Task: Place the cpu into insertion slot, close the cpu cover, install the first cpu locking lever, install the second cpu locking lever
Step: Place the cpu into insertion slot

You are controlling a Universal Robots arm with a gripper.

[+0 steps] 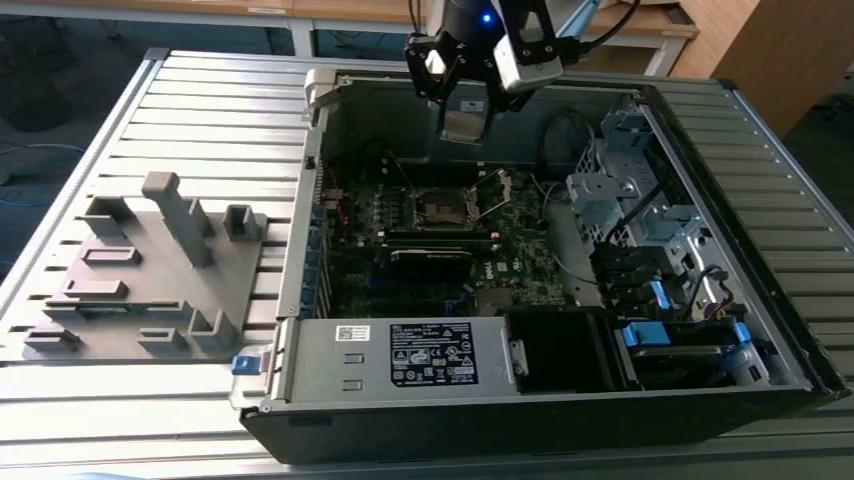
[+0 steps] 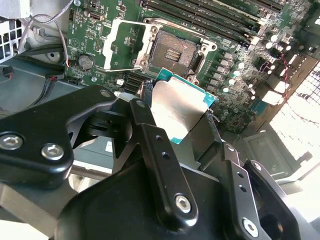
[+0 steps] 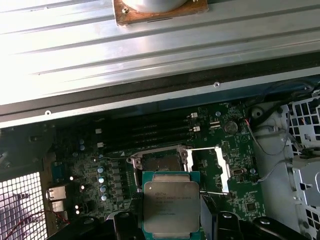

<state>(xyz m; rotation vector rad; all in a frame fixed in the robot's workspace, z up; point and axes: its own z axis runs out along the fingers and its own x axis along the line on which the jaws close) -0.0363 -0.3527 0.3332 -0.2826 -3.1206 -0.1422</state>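
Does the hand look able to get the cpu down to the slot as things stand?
Probably yes. The hand holds the cpu near the slot, the cover is swung open beside it, and the slot lies bare with nothing between.

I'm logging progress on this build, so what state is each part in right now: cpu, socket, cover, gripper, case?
cpu: held in the air, not seated.
insertion slot: empty and uncovered.
cpu cover: swung open beside the insertion slot.
gripper: jaws shut on the cpu.
computer case: open, interior exposed.
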